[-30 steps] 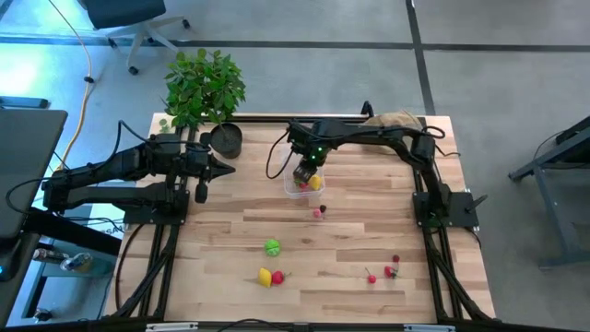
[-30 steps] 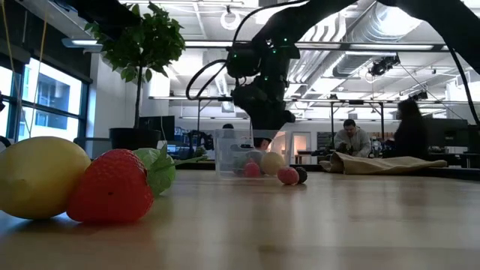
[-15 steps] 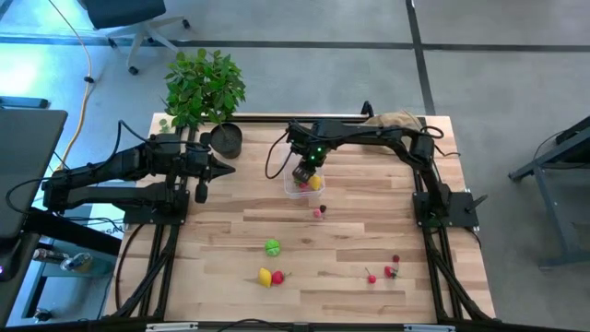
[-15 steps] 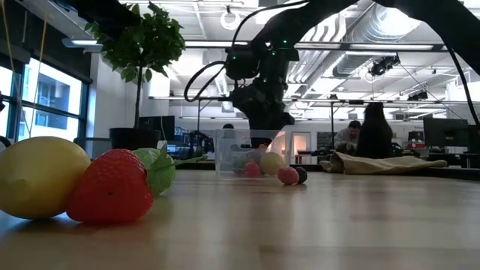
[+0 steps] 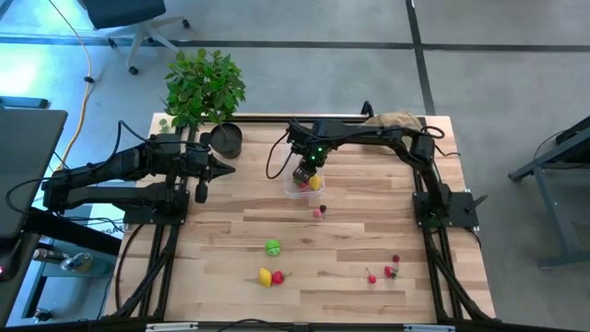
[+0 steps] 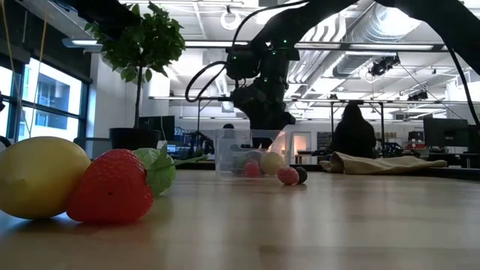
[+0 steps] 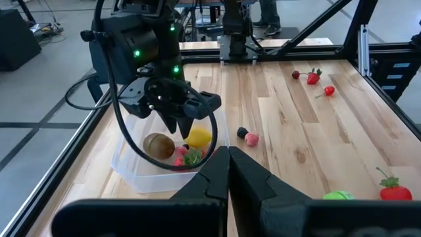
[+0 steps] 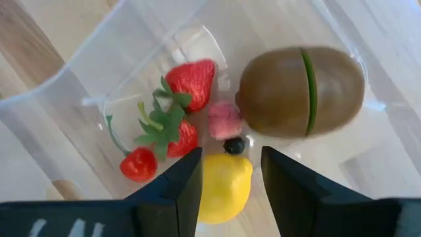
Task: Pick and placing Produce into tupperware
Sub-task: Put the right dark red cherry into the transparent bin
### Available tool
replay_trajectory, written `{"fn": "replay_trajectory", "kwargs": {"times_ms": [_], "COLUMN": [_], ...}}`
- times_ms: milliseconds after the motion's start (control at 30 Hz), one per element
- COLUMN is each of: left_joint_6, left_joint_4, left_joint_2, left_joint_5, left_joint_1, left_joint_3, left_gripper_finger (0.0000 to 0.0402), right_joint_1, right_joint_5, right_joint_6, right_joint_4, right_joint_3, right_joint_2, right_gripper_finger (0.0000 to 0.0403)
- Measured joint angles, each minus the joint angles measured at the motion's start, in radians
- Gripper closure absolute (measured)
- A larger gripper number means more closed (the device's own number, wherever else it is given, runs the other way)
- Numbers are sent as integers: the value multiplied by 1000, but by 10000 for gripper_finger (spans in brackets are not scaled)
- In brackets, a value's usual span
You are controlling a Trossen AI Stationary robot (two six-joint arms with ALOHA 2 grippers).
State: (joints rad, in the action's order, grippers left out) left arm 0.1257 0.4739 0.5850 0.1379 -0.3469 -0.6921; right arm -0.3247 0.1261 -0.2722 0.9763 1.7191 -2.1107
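Right pincer (image 8: 229, 172) hangs over the clear tupperware (image 5: 301, 187) near the table's (image 5: 350, 267) far edge, fingers parted and empty. Inside lie a kiwi (image 8: 300, 91), lemon (image 8: 224, 187) and strawberries (image 8: 192, 79). Left pincer (image 7: 229, 162), shut, waits near the left edge.

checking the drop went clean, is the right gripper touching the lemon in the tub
Apart. The right wrist view shows the right gripper open above the tupperware, the lemon lying loose on its floor between the fingers.

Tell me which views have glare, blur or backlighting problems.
Low view: bright room behind silhouettes the right gripper above the tupperware; the near strawberry looms soft. Right wrist view: the tub's clear walls catch pale glare. High view: even light.
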Motion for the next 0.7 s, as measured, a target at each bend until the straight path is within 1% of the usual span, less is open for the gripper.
{"fn": "replay_trajectory", "kwargs": {"times_ms": [333, 433, 533, 700], "left_joint_6": [0, 0, 0, 0], "left_joint_4": [0, 0, 0, 0], "left_joint_2": [0, 0, 0, 0], "left_joint_5": [0, 0, 0, 0], "left_joint_1": [0, 0, 0, 0], "left_joint_3": [0, 0, 0, 0], "left_gripper_finger": [401, 401, 401, 401], "right_joint_1": [0, 1, 17, 103], "right_joint_5": [-21, -21, -40, -133], "right_joint_6": [0, -32, -67, -174], "right_joint_4": [29, 54, 167, 468], "right_joint_3": [0, 1, 2, 2], "right_joint_2": [108, 146, 196, 278], "right_gripper_finger": [256, 256, 256, 256]}}
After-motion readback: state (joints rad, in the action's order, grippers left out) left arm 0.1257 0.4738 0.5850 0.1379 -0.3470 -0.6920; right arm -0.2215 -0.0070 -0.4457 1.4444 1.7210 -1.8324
